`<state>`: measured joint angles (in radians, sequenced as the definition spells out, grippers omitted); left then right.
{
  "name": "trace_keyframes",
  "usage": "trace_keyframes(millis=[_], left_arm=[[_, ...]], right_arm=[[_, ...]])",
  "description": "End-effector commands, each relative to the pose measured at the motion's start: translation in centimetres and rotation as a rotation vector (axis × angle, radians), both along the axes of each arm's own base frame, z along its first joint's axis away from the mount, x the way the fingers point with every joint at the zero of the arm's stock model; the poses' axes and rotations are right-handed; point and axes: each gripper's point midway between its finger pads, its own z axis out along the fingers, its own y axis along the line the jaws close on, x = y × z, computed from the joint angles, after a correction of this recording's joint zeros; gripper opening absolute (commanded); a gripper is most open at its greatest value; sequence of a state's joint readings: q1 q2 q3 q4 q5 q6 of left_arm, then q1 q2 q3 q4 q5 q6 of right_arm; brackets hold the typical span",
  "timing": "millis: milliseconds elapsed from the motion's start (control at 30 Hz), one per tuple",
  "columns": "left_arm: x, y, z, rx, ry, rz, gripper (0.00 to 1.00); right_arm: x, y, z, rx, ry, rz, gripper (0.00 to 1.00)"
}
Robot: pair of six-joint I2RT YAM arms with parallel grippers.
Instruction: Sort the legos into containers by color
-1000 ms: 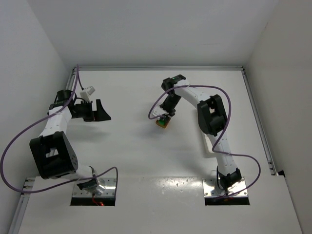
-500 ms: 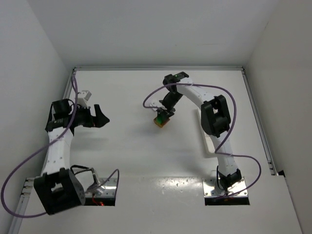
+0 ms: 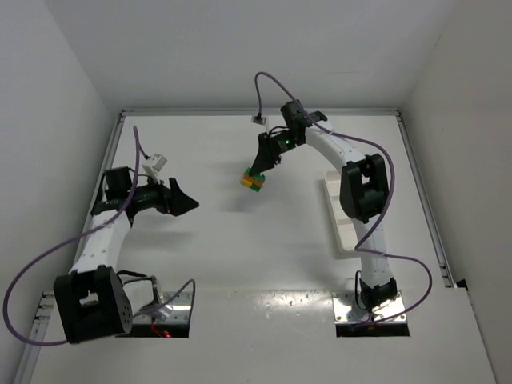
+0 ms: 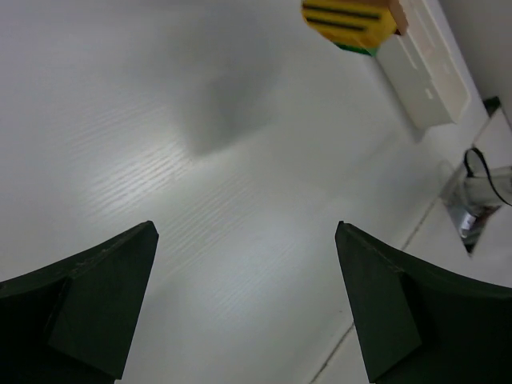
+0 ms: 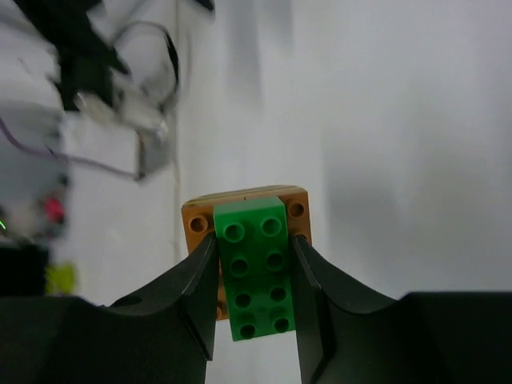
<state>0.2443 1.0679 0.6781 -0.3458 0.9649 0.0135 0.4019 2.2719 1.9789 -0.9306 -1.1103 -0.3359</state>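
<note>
My right gripper [image 3: 260,170] is shut on a small lego stack [image 3: 254,180] and holds it in the air above the table's middle. In the right wrist view the fingers clamp the green bricks [image 5: 254,268], with a brown brick [image 5: 244,206] behind them. In the left wrist view the stack [image 4: 350,22] shows yellow, brown and green at the top. My left gripper [image 3: 186,202] is open and empty at the left, pointing right; its fingers [image 4: 96,300] frame bare table. The white tray [image 3: 341,218] lies at the right, partly hidden by the right arm, and also shows in the left wrist view [image 4: 424,64].
Metal base plates [image 3: 156,314] with cables sit at the near edge. White walls close in the table on three sides. A rail [image 3: 420,184] runs along the right edge.
The right gripper has lifted the lego stack and swung it up and left. The left arm has moved its open gripper slightly to the right.
</note>
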Motion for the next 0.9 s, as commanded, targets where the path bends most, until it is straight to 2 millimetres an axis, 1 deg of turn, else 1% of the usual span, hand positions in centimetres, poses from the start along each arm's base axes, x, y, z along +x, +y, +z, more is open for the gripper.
trace_keyframes(millis=[0,33,67,100,133,167,200,233,267,300,333,367,400,433,500,533,567,600,633,667,700,800,867], left_arm=[[0.4,-2.9,2.7,-0.083,-0.077,-0.179,1.00],[0.8,-3.2,2.6,-0.070,-0.071,-0.181,1.00],[1.3,-3.4,2.6,-0.053,-0.077,-0.174,1.00],[1.9,-4.0,2.9,-0.041,-0.099,-0.173,1.00],[2.3,-4.2,3.4,-0.023,-0.130,-0.161,1.00],[3.1,-3.9,4.2,0.023,-0.179,-0.109,1.00],[3.9,-4.0,5.1,0.039,-0.234,-0.078,1.00],[4.5,-4.2,5.0,0.084,-0.264,-0.036,1.00],[4.8,-4.5,6.5,0.094,-0.335,-0.012,1.00],[4.9,-4.7,6.8,0.109,-0.364,0.006,1.00],[4.5,-5.6,6.5,0.111,-0.368,0.000,0.95],[4.8,-5.5,6.4,0.134,-0.381,0.038,0.95],[4.6,-5.8,6.4,0.148,-0.399,0.036,0.93],[4.1,-6.8,6.1,0.155,-0.416,0.013,0.92],[4.0,-7.4,5.5,0.163,-0.418,0.012,0.91],[3.6,-8.2,5.3,0.155,-0.429,-0.014,0.89],[3.8,-8.1,5.6,0.156,-0.442,-0.004,0.86],[3.9,-8.0,5.1,0.161,-0.442,0.006,0.85],[4.0,-8.1,5.5,0.149,-0.451,0.011,0.83],[3.9,-8.2,5.3,0.151,-0.452,0.011,0.81],[4.1,-8.0,5.2,0.167,-0.461,0.021,0.81],[4.7,-7.6,5.4,0.204,-0.488,0.028,0.78],[5.0,-7.6,5.9,0.210,-0.509,0.027,0.77]], right_arm=[[1.5,1.5,4.2,0.145,0.348,-0.121,0.00],[1.7,1.7,4.1,0.155,0.388,-0.133,0.00],[1.4,1.7,3.3,0.149,0.448,-0.156,0.00],[2.1,2.2,5.1,0.192,0.464,-0.179,0.00],[2.3,2.3,5.3,0.204,0.490,-0.203,0.00],[2.3,2.4,4.7,0.217,0.515,-0.223,0.00],[2.3,2.4,4.8,0.206,0.539,-0.228,0.00],[2.1,3.1,4.5,0.200,0.540,-0.223,0.00],[2.0,3.1,4.6,0.195,0.582,-0.234,0.00],[1.7,3.6,4.5,0.186,0.590,-0.235,0.00],[1.8,3.6,4.4,0.176,0.613,-0.252,0.00],[1.7,3.6,4.4,0.172,0.629,-0.256,0.00],[1.7,4.1,4.8,0.178,0.620,-0.254,0.00],[1.7,4.1,4.9,0.174,0.637,-0.259,0.00],[1.6,4.1,4.7,0.169,0.657,-0.264,0.00],[1.3,4.5,4.9,0.169,0.664,-0.257,0.00],[1.1,4.4,4.5,0.160,0.684,-0.262,0.00],[0.9,4.3,4.3,0.162,0.684,-0.252,0.00],[0.9,4.3,4.4,0.158,0.697,-0.255,0.00],[0.7,4.3,4.5,0.156,0.710,-0.247,0.00],[0.6,4.2,4.2,0.151,0.718,-0.249,0.00],[0.5,4.2,4.4,0.154,0.720,-0.240,0.00],[0.2,4.0,4.6,0.153,0.723,-0.231,0.00]])
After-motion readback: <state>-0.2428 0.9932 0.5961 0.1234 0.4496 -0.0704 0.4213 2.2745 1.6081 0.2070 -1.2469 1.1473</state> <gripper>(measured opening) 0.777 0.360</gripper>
